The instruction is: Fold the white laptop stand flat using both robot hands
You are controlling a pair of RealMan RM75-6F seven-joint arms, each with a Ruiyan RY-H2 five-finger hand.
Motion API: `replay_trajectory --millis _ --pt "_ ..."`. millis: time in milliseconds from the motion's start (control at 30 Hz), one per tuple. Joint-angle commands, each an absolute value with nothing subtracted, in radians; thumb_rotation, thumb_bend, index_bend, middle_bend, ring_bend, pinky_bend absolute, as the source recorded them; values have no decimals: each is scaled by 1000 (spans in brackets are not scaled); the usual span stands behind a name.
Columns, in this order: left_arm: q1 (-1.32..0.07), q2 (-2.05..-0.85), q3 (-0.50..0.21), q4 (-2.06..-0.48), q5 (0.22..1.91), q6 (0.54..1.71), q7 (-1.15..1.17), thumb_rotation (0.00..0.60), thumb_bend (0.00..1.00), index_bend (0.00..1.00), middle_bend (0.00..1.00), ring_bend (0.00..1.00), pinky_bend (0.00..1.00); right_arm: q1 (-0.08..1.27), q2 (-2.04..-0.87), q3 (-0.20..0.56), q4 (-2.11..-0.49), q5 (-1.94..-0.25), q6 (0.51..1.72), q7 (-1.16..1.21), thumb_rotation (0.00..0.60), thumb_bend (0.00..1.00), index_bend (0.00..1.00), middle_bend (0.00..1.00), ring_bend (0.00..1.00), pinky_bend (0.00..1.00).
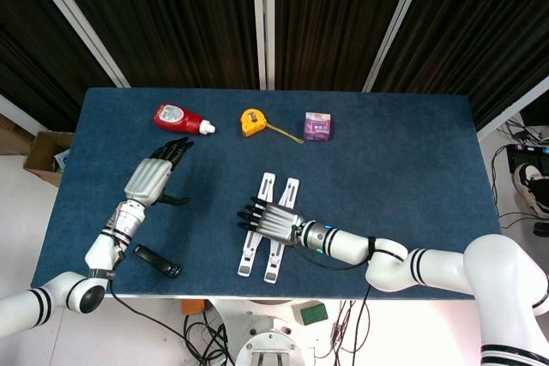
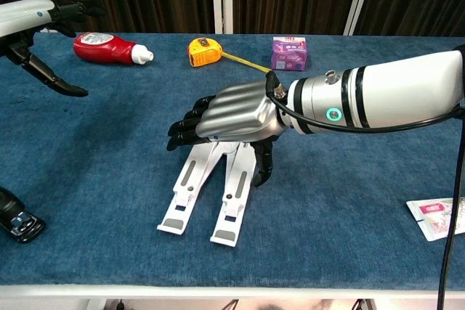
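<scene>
The right hand (image 1: 273, 221) lies palm down over the middle of the stand (image 1: 268, 250), fingers stretched out and slightly apart, pointing toward the counter's left edge; in the chest view its thumb reaches down beside the stand's right bar, and the hand (image 2: 232, 115) grips nothing. The stand (image 2: 207, 197) lies flat on the blue counter (image 1: 412, 177) near the middle of the front edge, its two white bars spread apart and nearly parallel. The left hand (image 1: 154, 177) hovers well apart from the stand, toward the counter's left side, fingers spread and empty.

Along the back edge sit a red bottle (image 1: 180, 117), a yellow tape measure (image 1: 252, 121) with its tape pulled out a little, and a purple box (image 1: 318, 126). A small black object (image 1: 156, 260) lies near the front left corner. A tube (image 2: 436, 217) shows near the front right edge in the chest view.
</scene>
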State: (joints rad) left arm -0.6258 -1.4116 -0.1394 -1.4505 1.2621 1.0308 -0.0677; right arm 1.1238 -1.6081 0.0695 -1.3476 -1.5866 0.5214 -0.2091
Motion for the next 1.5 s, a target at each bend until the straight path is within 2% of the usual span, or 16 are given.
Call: replay_trajectory --millis 33,167,233,367,467,600,700,733,767,800,867,933,967,1200,1333,1500 --pt "-624 -1413 -139 -1444 1263 1026 -75 600 50 3 0 0 136 1135 -1618 66 -1331 -1582 512 -197 600 1 0 37 0 0" --pt "-620 -1417 -142 -1437 1269 1028 -84 600 50 3 0 0 136 1157 -1633 60 -1303 -1584 497 -184 600 52 34 143 1 0" --pt "-617 -1418 -144 -1434 1270 1031 -89 600 50 3 0 0 136 1164 -1641 56 -1289 -1593 505 -178 600 88 124 205 25 9" --pt "-611 -1418 -146 -1429 1275 1037 -100 600 50 3 0 0 136 1161 -1658 51 -1257 -1614 559 -145 600 171 345 317 152 88" --pt "-604 -1416 -145 -1427 1285 1047 -107 600 49 3 0 0 136 1154 -1660 41 -1235 -1636 603 -117 600 206 462 401 235 147" --pt "-594 -1408 -142 -1431 1295 1059 -111 600 50 3 0 0 137 1148 -1652 27 -1215 -1664 659 -73 600 244 548 459 292 192" --pt "-590 -1405 -143 -1434 1297 1062 -110 600 50 3 0 0 137 1148 -1651 17 -1204 -1674 672 -58 600 246 574 474 304 209" --pt "-589 -1404 -143 -1435 1296 1062 -110 600 49 3 0 0 136 1148 -1651 14 -1203 -1673 670 -55 600 245 564 473 302 209" --pt "-588 -1403 -144 -1436 1295 1063 -109 600 50 3 0 0 136 1149 -1648 11 -1205 -1670 664 -54 600 235 515 451 281 198" --pt "-586 -1401 -146 -1436 1294 1066 -105 600 49 3 0 0 136 1150 -1642 9 -1210 -1661 650 -60 600 217 442 408 242 173" --pt "-583 -1395 -146 -1436 1293 1071 -90 600 50 3 0 0 136 1146 -1625 13 -1231 -1631 623 -83 600 141 210 246 101 75" --pt "-574 -1381 -145 -1433 1287 1086 -54 600 49 3 0 0 136 1119 -1597 30 -1279 -1587 642 -105 600 85 52 129 13 12" --pt "-567 -1373 -145 -1434 1281 1096 -35 600 50 3 0 0 136 1099 -1582 37 -1301 -1567 664 -116 600 72 14 96 0 1" --pt "-467 -1255 -119 -1478 1243 1206 100 600 50 9 0 0 137 826 -1387 50 -1522 -1391 986 -220 600 82 0 74 0 0" --pt "-394 -1182 -91 -1509 1227 1266 132 600 50 22 0 0 136 650 -1249 17 -1643 -1334 1183 -230 600 88 0 81 0 0" --pt "-307 -1121 -56 -1557 1244 1334 94 600 50 39 0 0 136 471 -1117 -34 -1714 -1326 1358 -154 600 93 0 93 0 0"
